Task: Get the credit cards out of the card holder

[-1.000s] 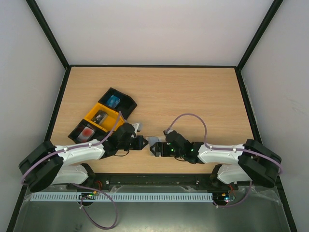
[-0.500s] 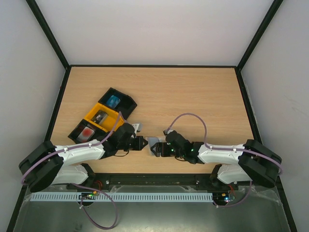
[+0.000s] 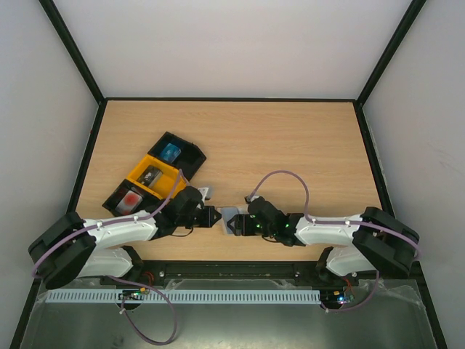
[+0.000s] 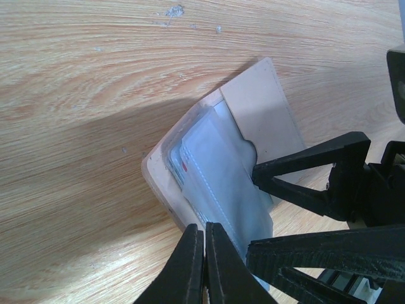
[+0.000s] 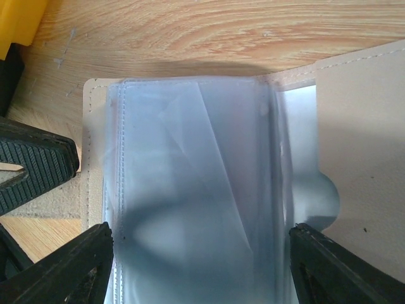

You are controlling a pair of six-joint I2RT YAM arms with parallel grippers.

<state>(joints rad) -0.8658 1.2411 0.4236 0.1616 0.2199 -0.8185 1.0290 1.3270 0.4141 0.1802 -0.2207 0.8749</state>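
Observation:
The card holder point(image 4: 209, 171) lies open on the table between the two arms, beige cover down and pale blue clear sleeves up; it also shows in the top view point(image 3: 230, 215) and the right wrist view point(image 5: 190, 177). A thin red card edge point(image 4: 184, 166) peeks from the sleeves; the rest of the cards is hidden. My left gripper point(image 4: 204, 244) is shut, with its tips at the holder's near edge and nothing visible between them. My right gripper point(image 5: 199, 266) is open wide, one finger on each side of the sleeves.
A black-and-yellow compartment tray point(image 3: 154, 177) lies to the left behind the left arm, with a bright blue item point(image 3: 171, 151) and a red item point(image 3: 131, 198) in it. Its yellow corner point(image 5: 19, 19) shows in the right wrist view. The two grippers nearly touch.
My right gripper has closed slightly over the holder. The left arm has barely moved.

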